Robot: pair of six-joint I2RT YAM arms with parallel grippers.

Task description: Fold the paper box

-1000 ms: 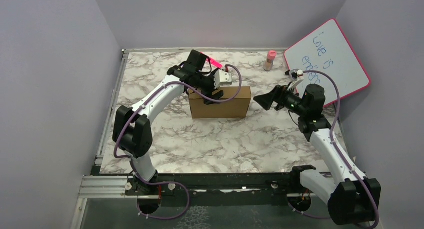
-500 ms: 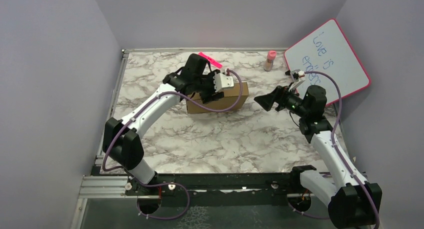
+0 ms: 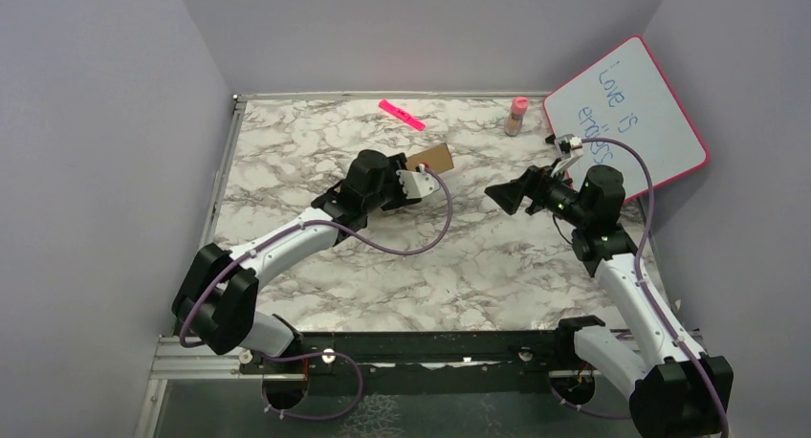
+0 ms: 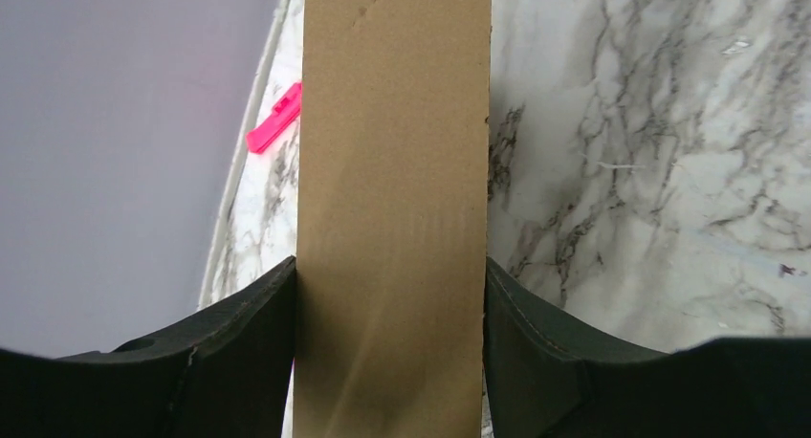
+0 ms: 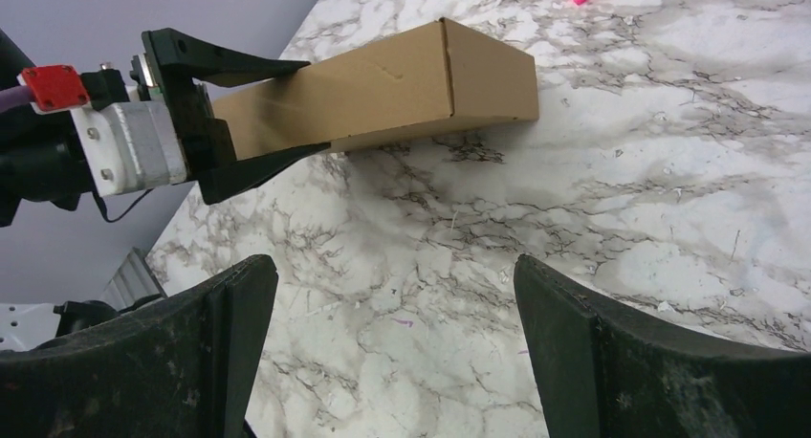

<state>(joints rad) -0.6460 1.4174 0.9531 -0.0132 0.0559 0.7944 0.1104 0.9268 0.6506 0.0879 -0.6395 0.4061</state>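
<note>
While left gripper [image 4: 392, 290] clamps near end of paper box [image 4: 392, 122], long axis points far-right; right gripper [image 3: 504, 195], spread empty, hangs right of free end.

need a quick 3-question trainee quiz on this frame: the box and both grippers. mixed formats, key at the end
1. True or false: the right gripper is touching the paper box.
2. What is clamped between the fingers of the left gripper? A) nothing B) the paper box C) the right gripper
3. Fill the gap: the right gripper's fingers stand wide ___, with only bare table between them.

Key: 1 false, it hangs apart from the box; 2 B; 3 open.
</note>
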